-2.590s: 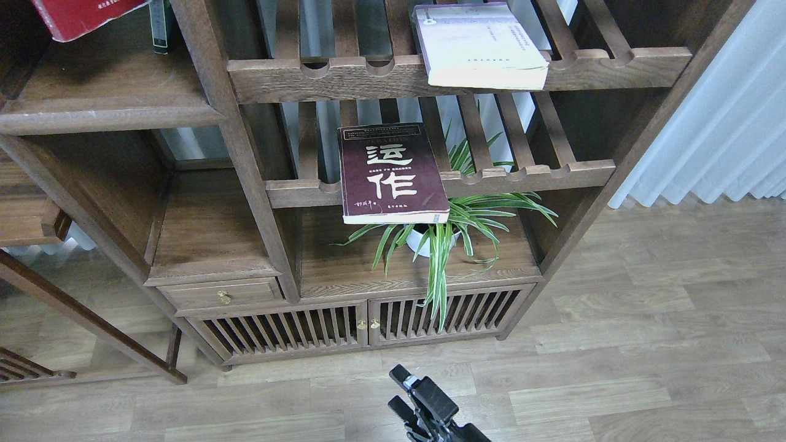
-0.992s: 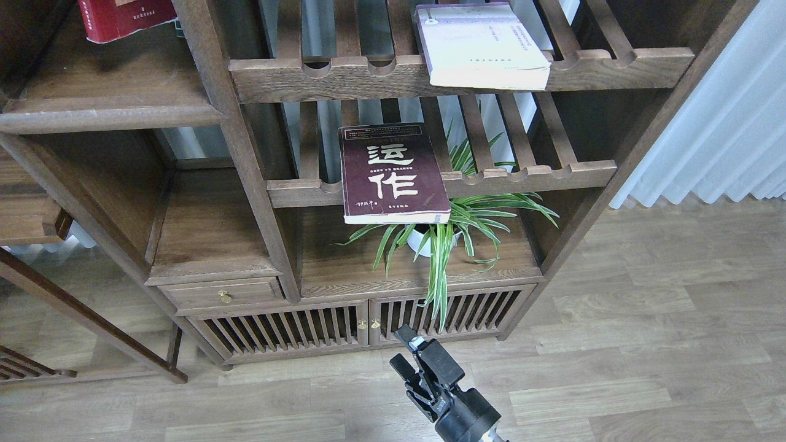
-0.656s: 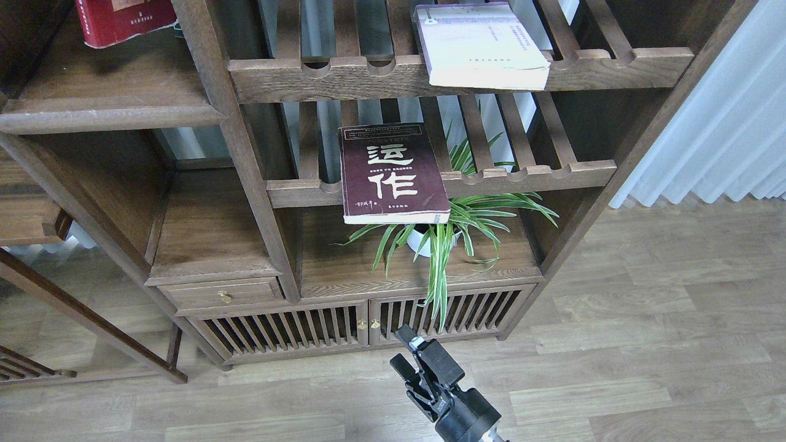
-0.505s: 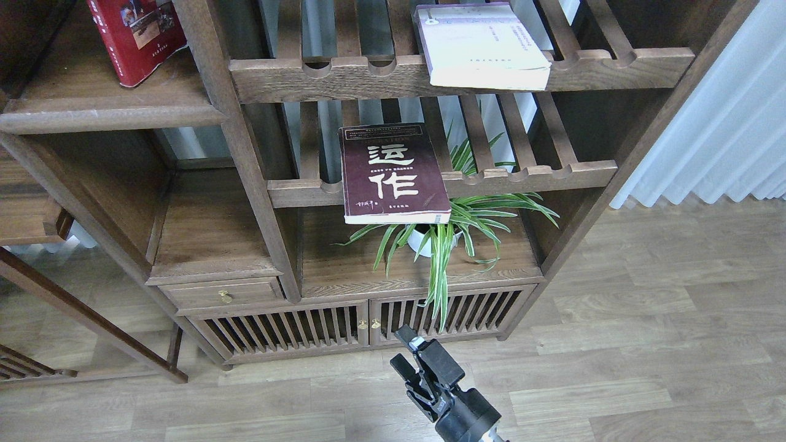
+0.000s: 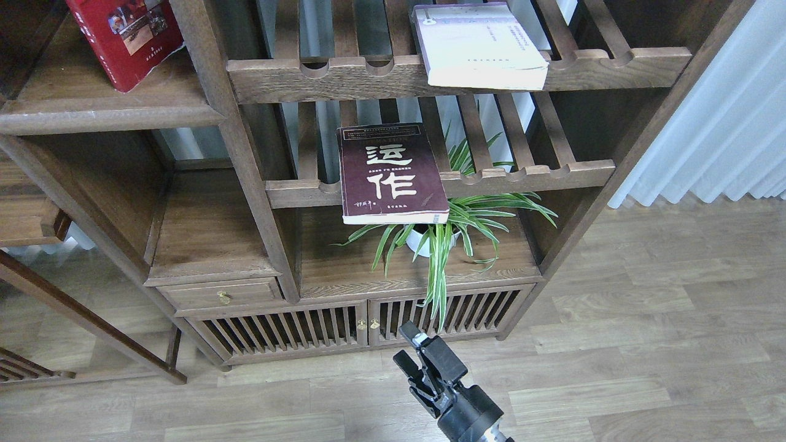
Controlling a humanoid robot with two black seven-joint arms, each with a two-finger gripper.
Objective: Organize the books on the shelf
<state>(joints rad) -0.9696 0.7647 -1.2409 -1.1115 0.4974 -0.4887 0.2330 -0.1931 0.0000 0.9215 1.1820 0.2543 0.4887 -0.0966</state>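
Note:
The red book (image 5: pixel 126 40) with a cover photo stands tilted on the solid dark-brown shelf (image 5: pixel 110 113) at the upper left; its top runs out of view and no gripper shows on it. The dark maroon book (image 5: pixel 393 175) with white characters lies flat on the lower slatted rack, overhanging its front rail. The pale white-lavender book (image 5: pixel 482 46) lies flat on the upper slatted rack. My right gripper (image 5: pixel 403 345) is open and empty, low at the bottom centre over the floor, far below the books. My left gripper is out of view.
A potted spider plant (image 5: pixel 448 230) stands on the board under the maroon book, its leaves hanging over the cabinet doors (image 5: pixel 368 325). A small drawer (image 5: pixel 221 293) sits lower left. White curtains (image 5: pixel 718 135) hang at the right. Wooden floor lies in front.
The red book has come down from the top left edge and now stands tilted on the solid shelf with its cover showing. My right gripper rose from the bottom edge and then stayed nearly still.

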